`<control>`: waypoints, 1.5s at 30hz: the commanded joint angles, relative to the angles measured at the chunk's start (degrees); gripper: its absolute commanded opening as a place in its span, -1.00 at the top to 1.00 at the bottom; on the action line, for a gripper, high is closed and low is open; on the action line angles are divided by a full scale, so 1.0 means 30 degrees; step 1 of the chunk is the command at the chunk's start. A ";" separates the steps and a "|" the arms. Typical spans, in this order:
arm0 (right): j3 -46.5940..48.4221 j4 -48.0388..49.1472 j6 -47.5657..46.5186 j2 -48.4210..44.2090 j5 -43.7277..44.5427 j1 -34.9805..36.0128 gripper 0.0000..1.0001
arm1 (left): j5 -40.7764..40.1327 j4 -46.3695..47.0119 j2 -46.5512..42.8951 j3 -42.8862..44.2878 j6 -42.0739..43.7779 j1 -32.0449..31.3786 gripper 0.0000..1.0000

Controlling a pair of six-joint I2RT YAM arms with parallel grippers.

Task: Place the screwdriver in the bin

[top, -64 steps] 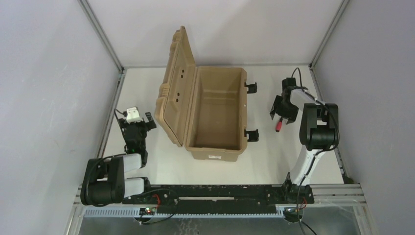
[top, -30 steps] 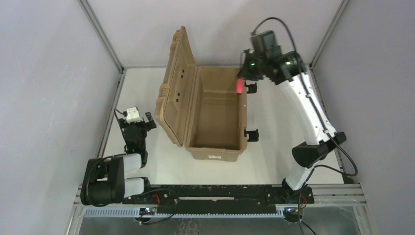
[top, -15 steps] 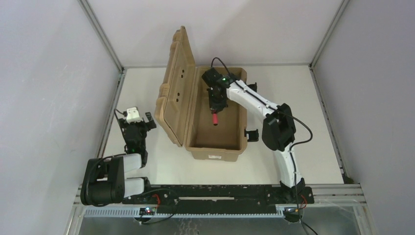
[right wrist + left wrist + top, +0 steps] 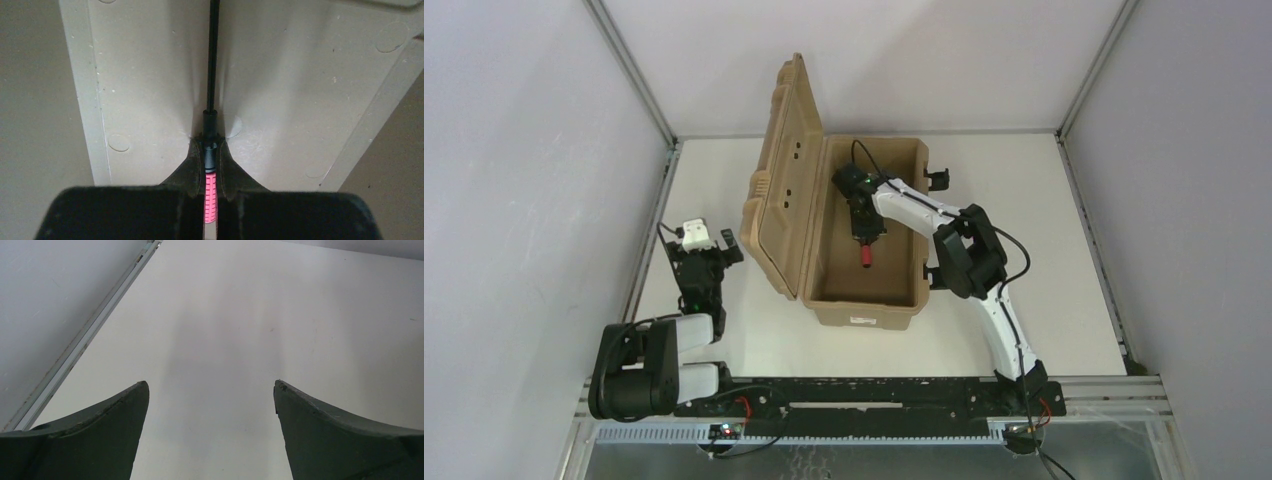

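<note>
Bin (image 4: pixel 864 314): lid stands open to the left, so you can reach in from above.
Right gripper (image 4: pixel 210 148): inside the bin, fingers clamped on the screwdriver handle, apparently low for a short drop.
Left gripper (image 4: pixel 210 390): fingers wide, holding nothing; parked left of the bin, clear of the lid.
Screwdriver (image 4: pixel 210 125): held over the bin floor, not yet released.

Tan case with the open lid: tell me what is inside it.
The right end effector, shut on a slim red-handled screwdriver with a black shaft; bare tan floor around it. The floor directly under the arm and end effector is covered.
</note>
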 commanded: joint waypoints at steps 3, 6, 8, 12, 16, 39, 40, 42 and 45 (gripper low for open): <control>-0.0365 0.0973 0.0328 -0.0117 0.0878 -0.0198 0.64 | 0.0030 0.1351 0.0005 0.0591 0.0301 -0.0050 -1.00; -0.0263 0.0666 0.0567 -0.0400 0.0961 -0.0368 0.11 | 0.0023 0.1351 -0.0013 0.0595 0.0301 -0.0053 -1.00; -0.0221 0.0695 0.0518 -0.0930 0.0886 -0.0457 -0.08 | 0.0034 0.1380 0.0026 0.0580 0.0308 -0.0054 -1.00; 0.0697 0.0275 0.0231 -0.1990 0.0764 -0.0503 -0.20 | 0.0034 0.1380 -0.0009 0.0562 0.0301 -0.0054 -1.00; 0.1749 -0.0234 -0.0452 -0.3318 0.0539 -0.0583 -0.57 | 0.0034 0.1380 0.0000 0.0577 0.0301 -0.0053 -1.00; -1.7533 1.7584 -0.6273 -2.1362 0.0633 -0.8590 -0.99 | 0.0038 0.1351 0.0001 0.0570 0.0301 -0.0055 -1.00; -1.8695 1.8535 -0.6696 -2.1682 0.0623 -0.8995 -0.99 | 0.0005 0.1351 -0.0019 0.0584 0.0301 -0.0060 -1.00; -2.0983 2.0543 -0.7586 -2.2193 0.0558 -0.9737 -0.99 | 0.0035 0.1347 -0.0022 0.0573 0.0301 -0.0056 -1.00; -2.4549 2.3815 -0.8625 -2.2629 0.0299 -1.0009 -0.99 | 0.0021 0.1321 -0.0022 0.0586 0.0301 -0.0056 -1.00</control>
